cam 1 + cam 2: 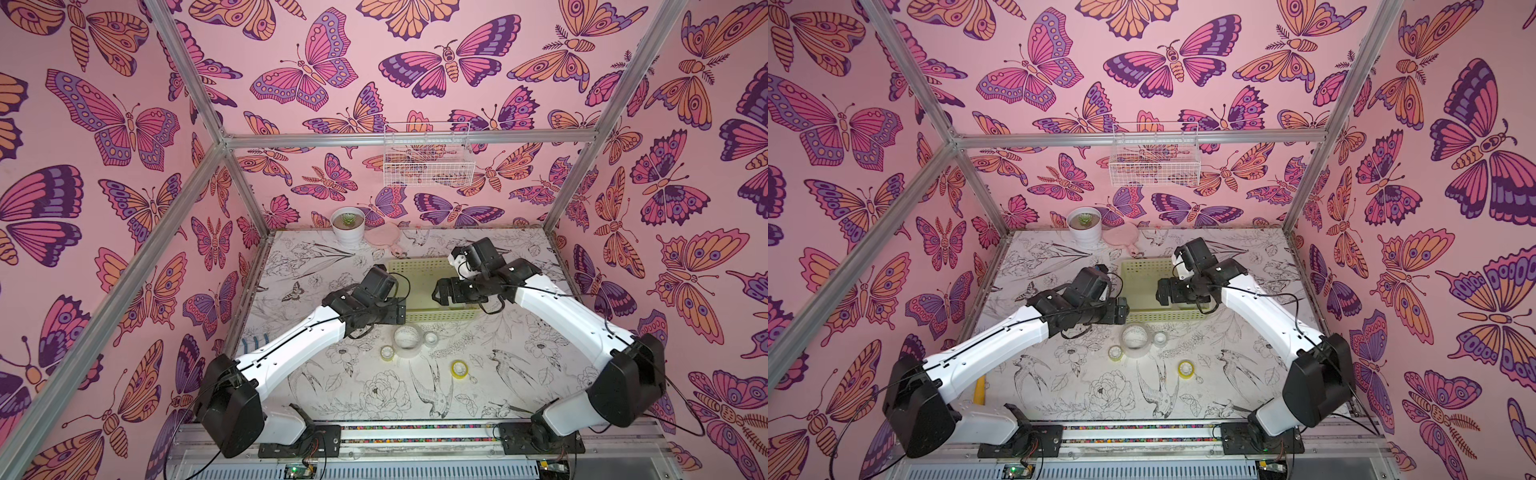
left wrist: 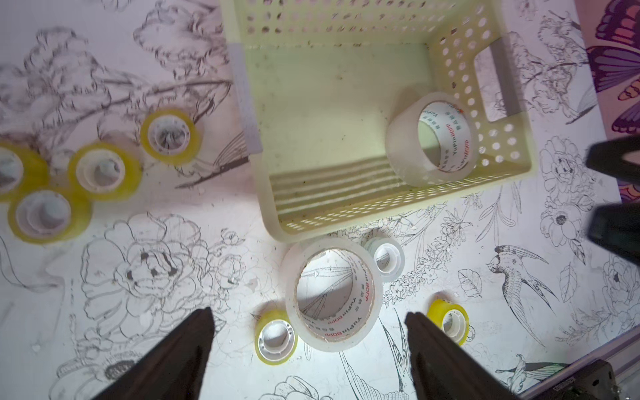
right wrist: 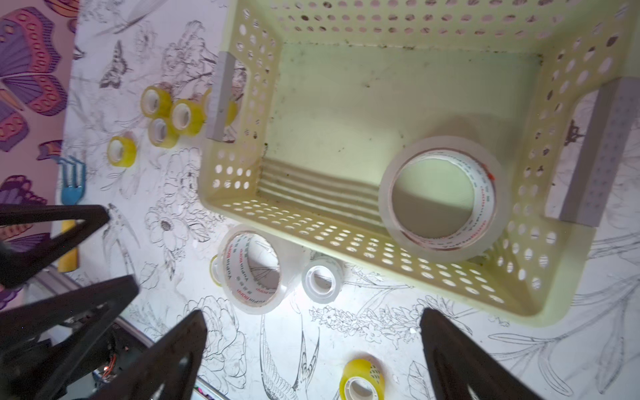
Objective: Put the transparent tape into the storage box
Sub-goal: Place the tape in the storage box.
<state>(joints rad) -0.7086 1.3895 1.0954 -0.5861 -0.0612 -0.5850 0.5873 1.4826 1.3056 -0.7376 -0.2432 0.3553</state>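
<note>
While my left hand (image 2: 310, 311) and right hand (image 3: 311, 346) both hang released and hold nothing, the storage box (image 3: 346, 239) holds one wide whitish roll (image 3: 450, 254) of transparent tape, flat in a corner. A second wide roll (image 2: 332, 346) sits just outside its near wall; small yellow rolls (image 2: 131, 173) dot the surface (image 2: 173, 249).

A wide roll (image 2: 398, 149) lies inside the storage box (image 1: 440, 316), in its near right corner. Just before the box's near wall sits a second wide roll (image 2: 289, 273), with a small roll (image 2: 400, 263) just beside it on the right. Farther before the box lie a left-front roll (image 1: 387, 353) and a right-front roll (image 1: 458, 368). A cluster of small rolls (image 2: 133, 176) lies left of the box.
</note>
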